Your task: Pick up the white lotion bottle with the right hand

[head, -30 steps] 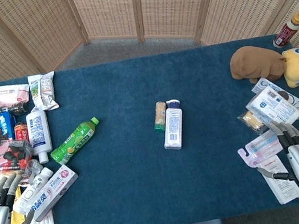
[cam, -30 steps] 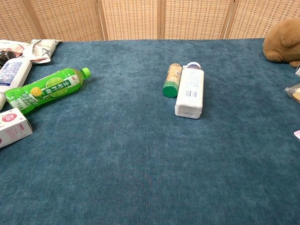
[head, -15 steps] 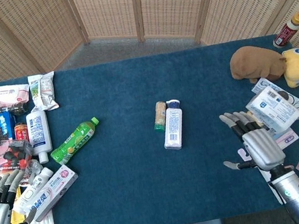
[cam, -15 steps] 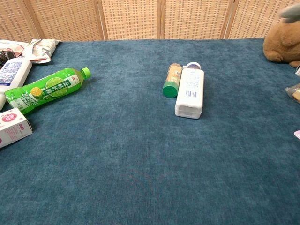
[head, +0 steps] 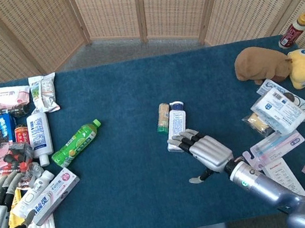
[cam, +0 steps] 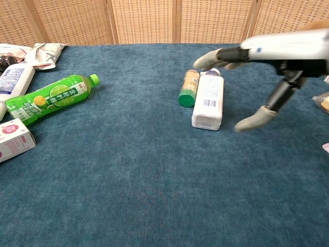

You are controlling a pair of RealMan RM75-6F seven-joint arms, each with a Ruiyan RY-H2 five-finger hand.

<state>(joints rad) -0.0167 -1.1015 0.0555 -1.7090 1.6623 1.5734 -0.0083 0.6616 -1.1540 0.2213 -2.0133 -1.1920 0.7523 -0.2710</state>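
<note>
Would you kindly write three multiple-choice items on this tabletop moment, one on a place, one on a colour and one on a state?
1. What lies right beside the white lotion bottle?
A. a small green-capped bottle
B. a brown plush toy
C. a toothpaste box

2. What colour is the cloth covering the table?
A. red
B. dark blue
C. grey

3. How is the right hand?
A. lifting the bottle
B. resting on the plush toy
C. open, at the bottle, holding nothing

Answers:
1 A: the small green-capped bottle lies along its side.
2 B: the cloth is dark blue in both views.
3 C: its fingers are spread and the bottle lies flat.
</note>
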